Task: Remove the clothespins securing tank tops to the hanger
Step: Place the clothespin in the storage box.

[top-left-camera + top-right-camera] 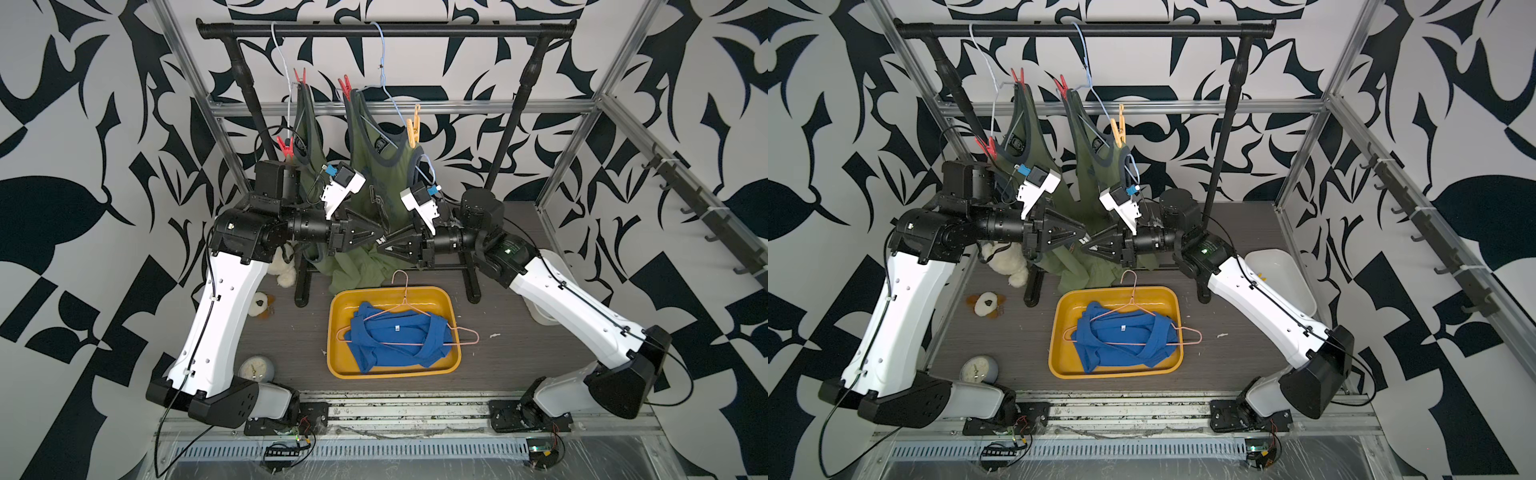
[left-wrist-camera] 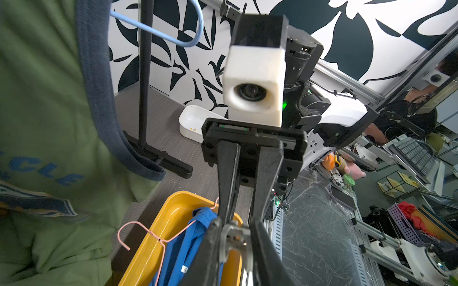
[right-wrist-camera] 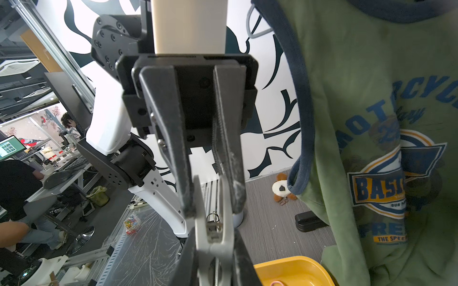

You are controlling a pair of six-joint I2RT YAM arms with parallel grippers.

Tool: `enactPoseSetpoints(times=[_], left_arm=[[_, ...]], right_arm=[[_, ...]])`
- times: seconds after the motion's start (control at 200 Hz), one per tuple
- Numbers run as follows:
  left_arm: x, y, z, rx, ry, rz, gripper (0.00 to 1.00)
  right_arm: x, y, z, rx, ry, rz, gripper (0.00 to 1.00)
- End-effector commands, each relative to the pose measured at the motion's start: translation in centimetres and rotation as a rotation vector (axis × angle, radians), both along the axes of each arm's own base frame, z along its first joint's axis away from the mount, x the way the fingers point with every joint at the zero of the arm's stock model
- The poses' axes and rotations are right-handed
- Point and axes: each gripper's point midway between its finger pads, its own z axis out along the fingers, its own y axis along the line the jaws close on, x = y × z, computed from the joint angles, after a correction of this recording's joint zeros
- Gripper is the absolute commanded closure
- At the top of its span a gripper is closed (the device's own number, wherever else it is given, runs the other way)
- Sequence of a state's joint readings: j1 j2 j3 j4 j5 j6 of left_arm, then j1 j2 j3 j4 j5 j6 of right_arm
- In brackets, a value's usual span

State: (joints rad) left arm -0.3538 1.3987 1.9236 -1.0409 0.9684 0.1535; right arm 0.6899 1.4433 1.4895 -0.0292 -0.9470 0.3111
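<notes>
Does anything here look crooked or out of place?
The blue tank top lies crumpled in the yellow tray, a pink hanger across it poking over the rim. A white plush toy lies on the floor by the rack's foot.

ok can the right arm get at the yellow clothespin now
Probably not yet: the right end effector is closed on the grey clothespin, shared with the left end effector. The yellow clothespin hangs above, unobstructed, so likely once freed.

My arms: white shell (image 1: 216,316) on the long links, black joints (image 1: 245,230), thin black cable (image 1: 214,299) tied along each. Left gripper (image 1: 381,238), right gripper (image 1: 380,247): black triangles, small screws. Just behind each, white camera block (image 1: 343,185), blue plug (image 1: 331,169). Fingers (image 3: 171,128) dark grey, tips scuffed white.
</notes>
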Motion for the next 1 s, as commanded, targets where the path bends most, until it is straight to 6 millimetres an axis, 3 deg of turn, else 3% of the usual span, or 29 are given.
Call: enactPoseSetpoints(times=[0.0,0.295,0.395,0.53,0.765,0.9,0.995], left_arm=[[-1.3,0.1,0.4,-0.015,-0.008,-0.026,0.73],[-1.8,0.4,1.0,-0.018,-0.041,-0.021,0.37],[-1.7,0.6,1.5,-0.015,-0.073,-0.004,0.30],[-0.8,1.1,2.3,0.009,-0.127,0.076,0.31],[-0.4,2.0,3.2,0.024,-0.174,0.161,0.28],[0.8,2.3,3.8,0.018,-0.174,0.238,0.27],[2.1,2.7,3.8,0.027,-0.167,0.313,0.26]], right_arm=[[-0.3,-0.1,2.5,0.052,-0.067,-0.005,1.00],[0.4,0.0,1.6,0.035,-0.060,-0.049,1.00],[0.7,-0.1,1.0,0.020,-0.055,-0.074,1.00],[1.1,-0.8,-0.6,-0.023,-0.043,-0.130,1.00],[0.6,-5.2,-3.5,-0.088,-0.019,-0.278,1.00],[2.0,-9.3,-5.8,-0.166,0.025,-0.466,1.00],[4.1,-13.2,-8.1,-0.229,0.088,-0.623,1.00]])
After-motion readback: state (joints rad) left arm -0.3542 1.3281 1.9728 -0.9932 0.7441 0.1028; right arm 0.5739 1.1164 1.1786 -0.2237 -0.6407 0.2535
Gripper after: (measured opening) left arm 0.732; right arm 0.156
